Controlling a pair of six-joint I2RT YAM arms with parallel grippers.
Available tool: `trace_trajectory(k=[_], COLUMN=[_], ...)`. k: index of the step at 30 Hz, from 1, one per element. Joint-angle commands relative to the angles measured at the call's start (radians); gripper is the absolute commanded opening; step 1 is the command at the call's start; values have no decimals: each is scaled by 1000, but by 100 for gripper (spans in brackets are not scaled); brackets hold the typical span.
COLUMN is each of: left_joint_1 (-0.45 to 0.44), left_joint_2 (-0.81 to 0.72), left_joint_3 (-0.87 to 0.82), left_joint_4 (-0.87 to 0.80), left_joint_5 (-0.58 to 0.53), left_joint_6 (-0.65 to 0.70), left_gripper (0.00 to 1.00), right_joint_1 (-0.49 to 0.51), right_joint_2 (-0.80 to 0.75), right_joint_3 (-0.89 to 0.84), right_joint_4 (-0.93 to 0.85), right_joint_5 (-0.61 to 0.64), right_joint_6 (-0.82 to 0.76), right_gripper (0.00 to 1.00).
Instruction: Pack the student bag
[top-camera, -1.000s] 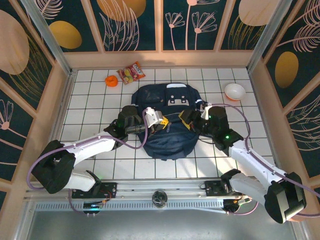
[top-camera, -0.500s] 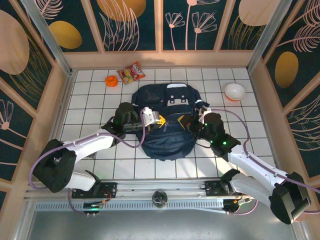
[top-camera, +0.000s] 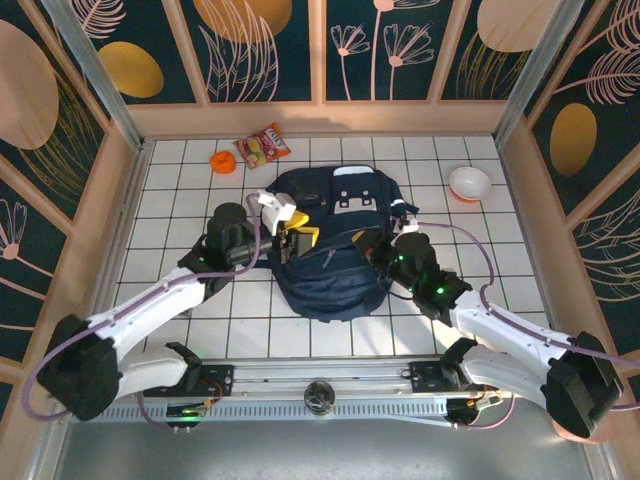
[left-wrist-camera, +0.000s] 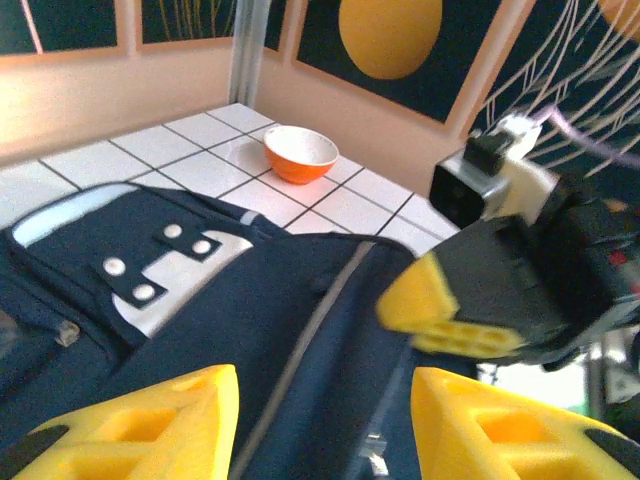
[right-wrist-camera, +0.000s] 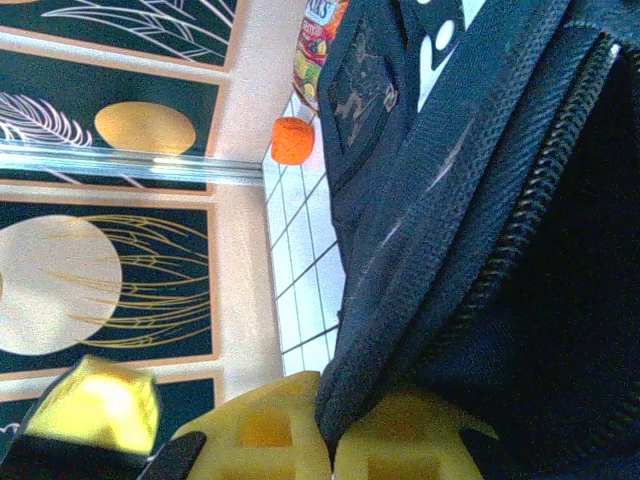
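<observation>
Right wrist view shows us the right pincer (right-wrist-camera: 328, 440) clamped on the student bag (right-wrist-camera: 470, 210) rim, left wrist view the left pincer (left-wrist-camera: 325, 405) spread apart, bag interior unreadably dark.

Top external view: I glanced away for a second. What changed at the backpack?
The left gripper opened and pulled back toward the far left. The right gripper shifted slightly nearer and closed on the fabric edge of the student bag. The bowl, snack packet and orange item stayed put.
</observation>
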Motion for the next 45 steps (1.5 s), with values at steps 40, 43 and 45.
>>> trace_trajectory(k=[40, 43, 45], left_joint_1=[-214, -214, -214], left_joint_2=[199, 186, 177], left_joint_3=[118, 115, 108], left_joint_4=[-199, -162, -139], left_joint_5=[-182, -181, -176], left_joint_6=[-419, -422, -422], left_gripper=[43, 41, 38], right_joint_1=[18, 18, 18], right_joint_2=[2, 1, 1], right_joint_3=[52, 52, 52], right_joint_4=[63, 60, 59], right_joint_5=[24, 22, 23], right_joint_6=[-87, -88, -90], right_gripper=[0, 0, 0])
